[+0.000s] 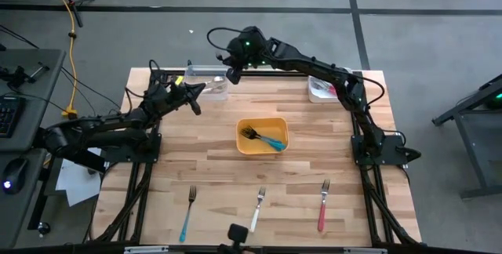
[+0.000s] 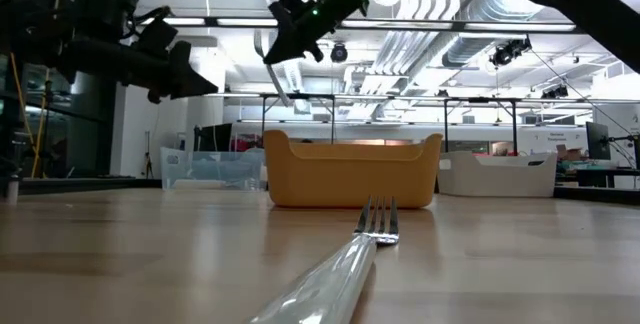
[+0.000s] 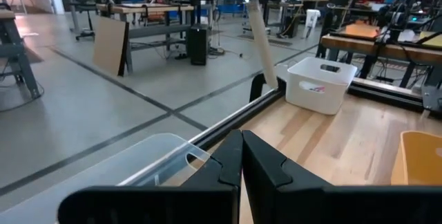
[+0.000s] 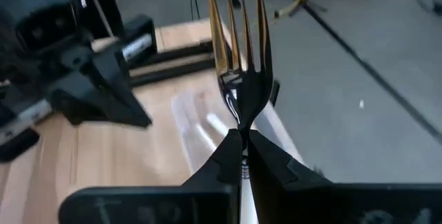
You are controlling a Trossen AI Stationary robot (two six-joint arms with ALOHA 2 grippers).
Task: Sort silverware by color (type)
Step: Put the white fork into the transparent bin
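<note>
From my seat the right gripper (image 4: 242, 141) is pinching a white-handled fork (image 4: 239, 51) up in the air over the clear bin (image 1: 207, 81) at the worktop's (image 1: 204, 168) far edge. Left gripper (image 1: 192, 96) hovers just beside it, pressed together and empty.

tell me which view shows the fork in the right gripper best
The right wrist view: the fork fills the frame, tines up, pinched in the shut right gripper. The low view shows only its pale handle hanging. The left wrist view catches that handle too. The high view shows its tines, small, at the gripper's tip.
</note>
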